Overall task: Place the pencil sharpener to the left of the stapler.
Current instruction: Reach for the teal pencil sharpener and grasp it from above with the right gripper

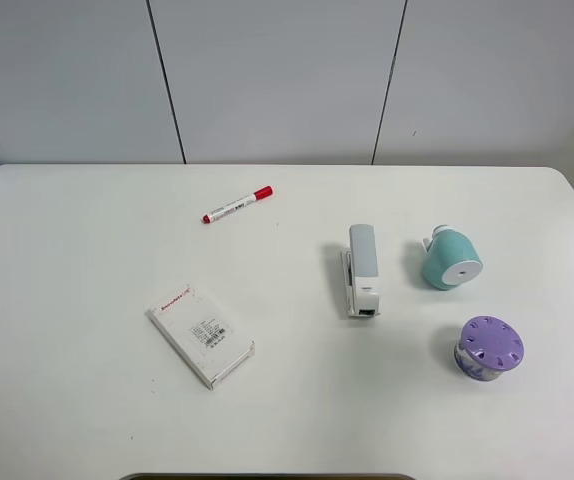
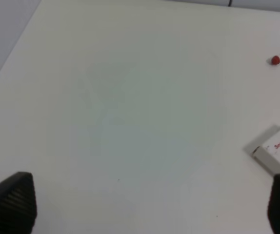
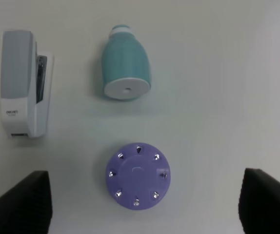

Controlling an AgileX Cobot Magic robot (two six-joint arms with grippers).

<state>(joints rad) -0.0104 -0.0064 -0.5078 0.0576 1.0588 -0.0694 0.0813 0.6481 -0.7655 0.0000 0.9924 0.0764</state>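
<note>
Sharpener [image 1: 451,258] lies on table [image 1: 87,420] right of stapler [image 1: 362,270], near, not touching. Light, hard, smooth plastic; may roll. Grip across teal body. Jaws apart, empty: right gripper [image 3: 147,207], left gripper [image 2: 147,204].

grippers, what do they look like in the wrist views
The left gripper has two black, blocky fingers with a fine ribbed texture on the surface and blunt, angled tips. The right gripper has the same kind of black, wedge-shaped fingers. No cables, labels or markings show, and the wrist views show nothing of the arms themselves.
</note>
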